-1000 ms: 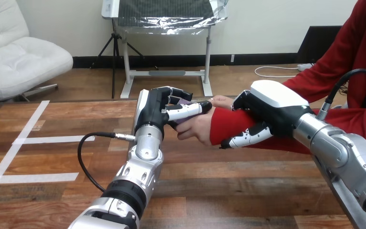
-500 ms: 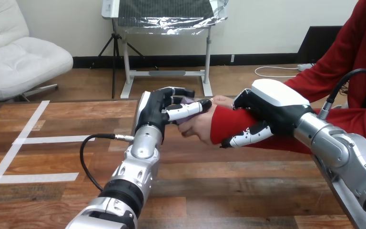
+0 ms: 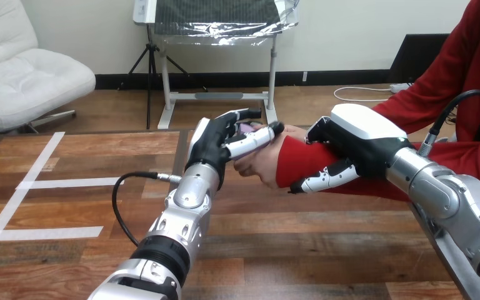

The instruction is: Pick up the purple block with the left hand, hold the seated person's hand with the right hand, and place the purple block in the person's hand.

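Note:
The person's hand (image 3: 257, 166) reaches in from the right on a red sleeve, held above the table's middle. My right hand (image 3: 356, 140) lies over the sleeved wrist, its fingers (image 3: 322, 178) curled under it and gripping. My left hand (image 3: 215, 142) stands upright against the person's hand from the left. Its fingers are stretched out nearly straight over the person's palm, with the thumb (image 3: 254, 139) pointing right. A small piece of the purple block (image 3: 247, 128) shows between thumb and fingers, at the top of the person's hand. The rest of the block is hidden.
White tape lines (image 3: 34, 183) mark the wooden table (image 3: 325, 250) at the left. A black cable (image 3: 125, 187) loops off my left forearm. The person's red-sleeved arm (image 3: 450, 81) runs along the right side.
My left hand has risen slightly, moved right and tilted toward the person's hand, and its fingers have straightened from a curl round the block. The right hand has stayed on the wrist.

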### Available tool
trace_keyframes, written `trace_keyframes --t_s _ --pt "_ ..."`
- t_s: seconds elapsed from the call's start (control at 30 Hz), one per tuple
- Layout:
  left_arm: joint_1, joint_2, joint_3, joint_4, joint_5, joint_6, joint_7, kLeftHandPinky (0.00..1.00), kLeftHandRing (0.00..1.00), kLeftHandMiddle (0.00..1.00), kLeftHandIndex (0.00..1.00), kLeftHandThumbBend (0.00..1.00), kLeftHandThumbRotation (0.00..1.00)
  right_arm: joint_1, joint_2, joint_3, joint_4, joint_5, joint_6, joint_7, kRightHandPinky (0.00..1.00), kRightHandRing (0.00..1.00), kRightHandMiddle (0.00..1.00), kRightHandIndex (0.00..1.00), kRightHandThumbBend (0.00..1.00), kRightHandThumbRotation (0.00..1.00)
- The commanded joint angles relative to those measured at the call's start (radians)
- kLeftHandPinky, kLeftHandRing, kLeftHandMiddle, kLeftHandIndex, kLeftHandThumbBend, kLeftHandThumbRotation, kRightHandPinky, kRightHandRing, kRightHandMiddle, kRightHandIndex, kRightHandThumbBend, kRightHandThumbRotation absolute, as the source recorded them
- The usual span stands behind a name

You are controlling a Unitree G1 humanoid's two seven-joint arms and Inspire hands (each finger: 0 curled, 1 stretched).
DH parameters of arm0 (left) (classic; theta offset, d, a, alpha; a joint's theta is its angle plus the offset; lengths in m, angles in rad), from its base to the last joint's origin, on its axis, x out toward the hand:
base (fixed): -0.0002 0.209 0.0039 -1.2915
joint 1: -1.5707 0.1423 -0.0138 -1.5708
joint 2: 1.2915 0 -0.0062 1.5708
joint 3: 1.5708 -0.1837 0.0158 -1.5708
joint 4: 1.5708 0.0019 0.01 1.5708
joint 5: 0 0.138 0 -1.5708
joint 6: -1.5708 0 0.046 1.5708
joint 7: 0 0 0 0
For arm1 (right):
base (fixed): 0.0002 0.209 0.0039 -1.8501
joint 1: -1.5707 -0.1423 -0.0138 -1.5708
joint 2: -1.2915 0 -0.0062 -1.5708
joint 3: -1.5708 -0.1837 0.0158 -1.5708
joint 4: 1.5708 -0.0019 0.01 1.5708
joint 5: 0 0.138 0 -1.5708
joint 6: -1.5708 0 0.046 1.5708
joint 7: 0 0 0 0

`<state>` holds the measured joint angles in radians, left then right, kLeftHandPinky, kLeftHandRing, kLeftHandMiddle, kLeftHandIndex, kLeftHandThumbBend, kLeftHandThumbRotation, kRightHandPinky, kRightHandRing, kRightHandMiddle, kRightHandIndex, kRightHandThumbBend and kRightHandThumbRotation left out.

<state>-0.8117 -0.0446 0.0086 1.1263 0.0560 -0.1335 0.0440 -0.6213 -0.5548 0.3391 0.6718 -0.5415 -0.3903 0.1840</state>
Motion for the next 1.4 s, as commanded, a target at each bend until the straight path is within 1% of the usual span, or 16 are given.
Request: trace_keyframes --t_s 0.0,0.13,0.43,0.6,0.7,0.9,1.0,1.2,1.37 --pt "-0.026 0.036 -0.014 -0.080 0.024 -0.060 0.001 0.61 0.80 0.84 0.82 0.60 0.67 -0.015 0.027 -0.019 -0.072 0.035 -0.017 0.009 0.24 0.28 0.34 0.35 0.74 0.44" --pt "-0.009 0.046 -0.005 -0.103 0.021 -0.071 -0.007 0.63 0.81 0.84 0.82 0.58 0.70 -0.012 0.025 -0.019 -0.074 0.035 -0.019 0.013 0.24 0.28 0.35 0.35 0.74 0.44" --pt "0.037 0.065 0.004 -0.172 0.019 -0.069 -0.024 0.73 0.84 0.85 0.80 0.59 0.72 -0.002 0.018 -0.021 -0.099 0.043 0.001 0.038 0.25 0.29 0.36 0.38 0.77 0.44" --pt "0.064 0.073 0.004 -0.216 0.021 -0.063 -0.026 0.80 0.86 0.86 0.79 0.59 0.73 0.004 0.014 -0.023 -0.109 0.042 0.002 0.047 0.25 0.30 0.38 0.40 0.80 0.48" --pt "0.082 0.078 0.005 -0.242 0.018 -0.059 -0.032 0.84 0.87 0.86 0.79 0.60 0.74 0.009 0.011 -0.027 -0.119 0.042 0.010 0.058 0.26 0.31 0.39 0.42 0.82 0.50" --pt "0.118 0.089 0.009 -0.290 0.011 -0.049 -0.048 0.91 0.90 0.87 0.79 0.60 0.74 0.018 0.008 -0.032 -0.135 0.038 0.023 0.076 0.27 0.33 0.41 0.45 0.86 0.54" --pt "0.135 0.095 0.004 -0.319 0.020 -0.038 -0.043 0.94 0.91 0.88 0.79 0.60 0.74 0.023 0.005 -0.036 -0.148 0.043 0.034 0.092 0.28 0.34 0.42 0.47 0.87 0.56" --pt "0.170 0.108 -0.004 -0.367 0.037 -0.035 -0.034 0.94 0.91 0.88 0.79 0.60 0.76 0.033 -0.001 -0.041 -0.167 0.051 0.055 0.122 0.29 0.35 0.44 0.50 0.90 0.58" --pt "0.206 0.114 0.001 -0.420 0.028 -0.022 -0.051 0.93 0.91 0.88 0.81 0.62 0.77 0.042 -0.010 -0.043 -0.188 0.054 0.072 0.149 0.31 0.37 0.46 0.53 0.92 0.62"
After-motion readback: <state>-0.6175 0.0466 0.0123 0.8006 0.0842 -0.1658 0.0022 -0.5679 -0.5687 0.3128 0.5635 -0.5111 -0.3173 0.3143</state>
